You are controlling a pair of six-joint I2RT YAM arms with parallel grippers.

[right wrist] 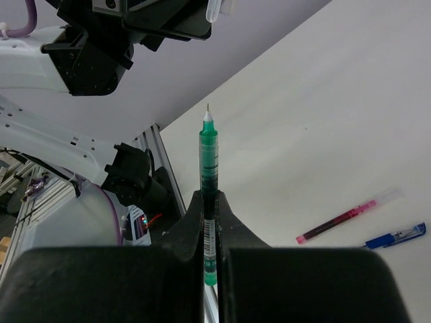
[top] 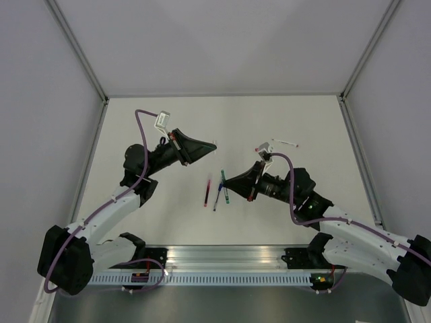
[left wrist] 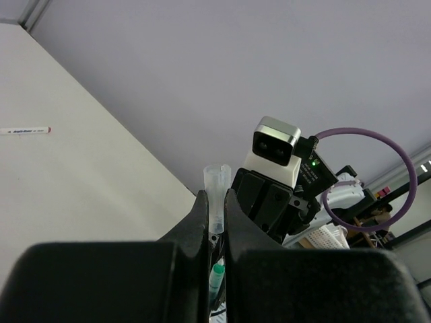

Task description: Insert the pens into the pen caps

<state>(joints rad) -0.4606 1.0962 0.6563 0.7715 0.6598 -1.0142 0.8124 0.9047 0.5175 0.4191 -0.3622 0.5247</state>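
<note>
Above the bench (top: 303, 121), left of its centre: left pincer (top: 213, 143). Hangs raised off the surface, tips aimed toward the right edge. Jaws drawn narrow; pinches a clear pen cap (left wrist: 214, 185). Wider open mouth of the cap pokes out past the fingertips, lower part sunk between the pads.

Right of centre, a little closer to the near edge: right pincer (top: 225, 180), tips aimed toward the left edge, facing the other. Jaws nearly together; clamps a green pen (right wrist: 209, 155) crosswise at about mid-barrel. Writing point bare, pale cone showing, directed toward the far edge and roughly toward the cap. Point and cap apart, not touching.

On the surface between the two pincers, toward the near edge: red pen (top: 207, 192) and blue pen (top: 217, 200). Lie side by side, close but not crossing, both running roughly far to near. Neither held. Red one shows a clear section at one end from the right wrist; blue one ends just short of that view's edge. Cannot tell whether either wears a cap.

Right of centre, past the middle toward the far edge: white pen (top: 288, 142) with red ends. Lies flat, well apart from the other pens and from both pincers.
</note>
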